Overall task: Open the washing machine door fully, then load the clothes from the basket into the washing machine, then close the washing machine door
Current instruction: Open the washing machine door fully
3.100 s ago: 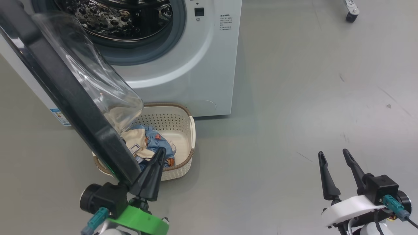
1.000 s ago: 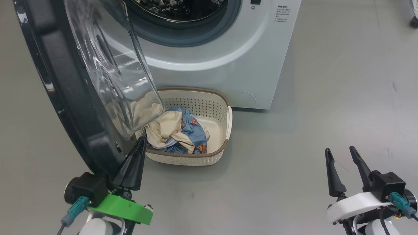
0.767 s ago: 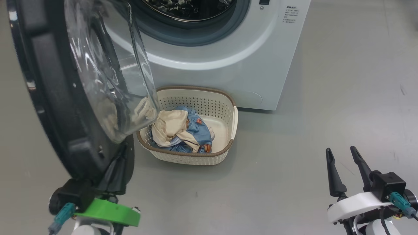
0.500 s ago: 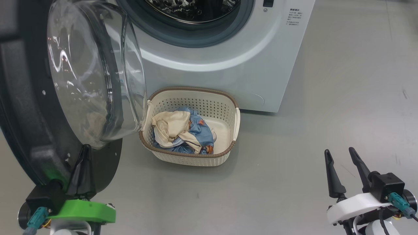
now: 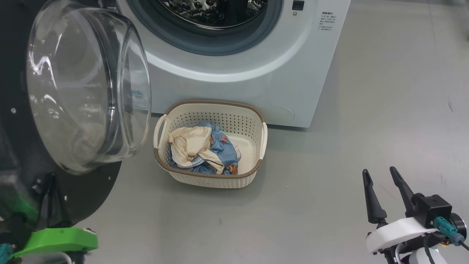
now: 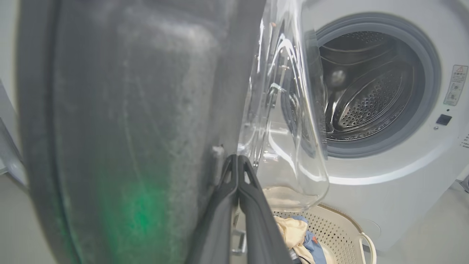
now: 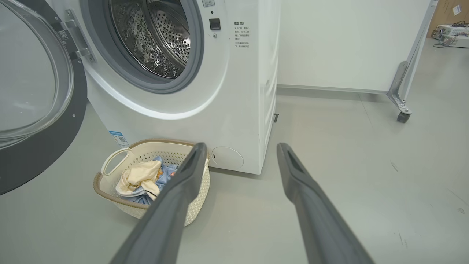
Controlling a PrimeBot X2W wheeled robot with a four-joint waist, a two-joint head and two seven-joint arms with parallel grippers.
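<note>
Door (image 5: 93, 185) has swung wider, left gripper (image 6: 238, 157) closed, seemingly against it; glass bowl (image 5: 84, 95) at nine o'clock of basket (image 5: 216, 181); right gripper (image 5: 378, 171) spread, empty.

Left pincer (image 6: 237, 158): two dark tapered fingers (image 6: 256, 205), green bracket (image 5: 58, 238). Right pincer (image 5: 378, 169): same fingers, white bracket (image 5: 394, 230), black block (image 5: 427, 209), teal plug (image 5: 444, 225).

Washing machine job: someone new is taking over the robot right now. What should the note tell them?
Left gripper: shut, fingertips against the black inner rim of the washing machine door.
Right gripper: open, empty.
Done: door swung wide open; drum empty as far as it shows.
Left: both clothes lie in the basket before the washing machine; load them, close the door.
</note>
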